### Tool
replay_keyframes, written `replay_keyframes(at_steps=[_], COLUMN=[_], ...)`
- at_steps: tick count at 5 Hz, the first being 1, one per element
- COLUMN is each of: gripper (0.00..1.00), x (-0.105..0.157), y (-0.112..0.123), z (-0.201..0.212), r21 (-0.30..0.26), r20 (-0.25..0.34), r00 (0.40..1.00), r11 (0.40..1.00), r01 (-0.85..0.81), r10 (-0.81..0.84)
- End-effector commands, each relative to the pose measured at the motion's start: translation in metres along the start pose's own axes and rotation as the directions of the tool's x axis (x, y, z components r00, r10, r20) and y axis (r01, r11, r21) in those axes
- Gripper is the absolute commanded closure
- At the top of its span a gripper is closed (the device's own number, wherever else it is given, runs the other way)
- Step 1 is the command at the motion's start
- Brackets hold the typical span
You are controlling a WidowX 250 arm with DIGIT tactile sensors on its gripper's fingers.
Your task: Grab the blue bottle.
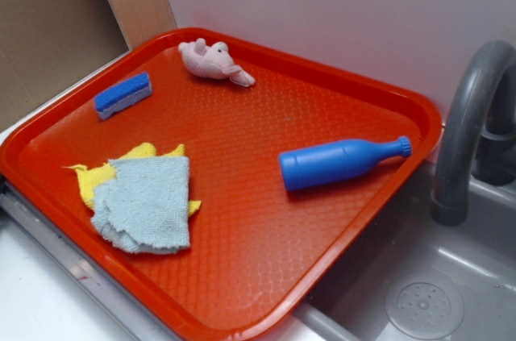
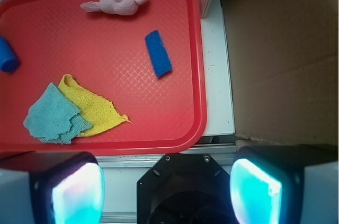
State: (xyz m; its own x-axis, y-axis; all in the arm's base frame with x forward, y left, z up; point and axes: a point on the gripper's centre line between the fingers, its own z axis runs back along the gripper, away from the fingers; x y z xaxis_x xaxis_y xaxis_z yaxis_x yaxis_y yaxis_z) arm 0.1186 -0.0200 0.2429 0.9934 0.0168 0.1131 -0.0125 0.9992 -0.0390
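Observation:
The blue bottle (image 1: 339, 162) lies on its side on the red tray (image 1: 266, 268), at the tray's right, cap toward the faucet. In the wrist view only its base end (image 2: 7, 57) shows at the left edge. My gripper (image 2: 167, 192) is open and empty, its two glowing pads far apart. It hangs high above the near side of the tray, over the white counter edge, far from the bottle. The gripper does not show in the exterior view.
On the tray lie a blue-and-white sponge (image 1: 123, 94), a pink plush toy (image 1: 211, 61), and a pale blue cloth (image 1: 149, 202) over a yellow cloth (image 1: 97, 178). A grey faucet (image 1: 468, 131) and sink (image 1: 419, 301) stand right of the tray. Cardboard (image 2: 280, 54) borders the far side.

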Motion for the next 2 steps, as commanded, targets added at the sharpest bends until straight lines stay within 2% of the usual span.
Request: replay_keyframes(at_steps=[1, 2], gripper=[0.00, 0.00], x=[0.000, 0.022], y=[0.000, -0.031], z=[0.000, 0.000], r21=[0.000, -0.011], r20=[0.000, 0.061], r00=[1.000, 0.990], r11=[1.000, 0.991], r01=[0.000, 0.131], r10=[0.000, -0.130])
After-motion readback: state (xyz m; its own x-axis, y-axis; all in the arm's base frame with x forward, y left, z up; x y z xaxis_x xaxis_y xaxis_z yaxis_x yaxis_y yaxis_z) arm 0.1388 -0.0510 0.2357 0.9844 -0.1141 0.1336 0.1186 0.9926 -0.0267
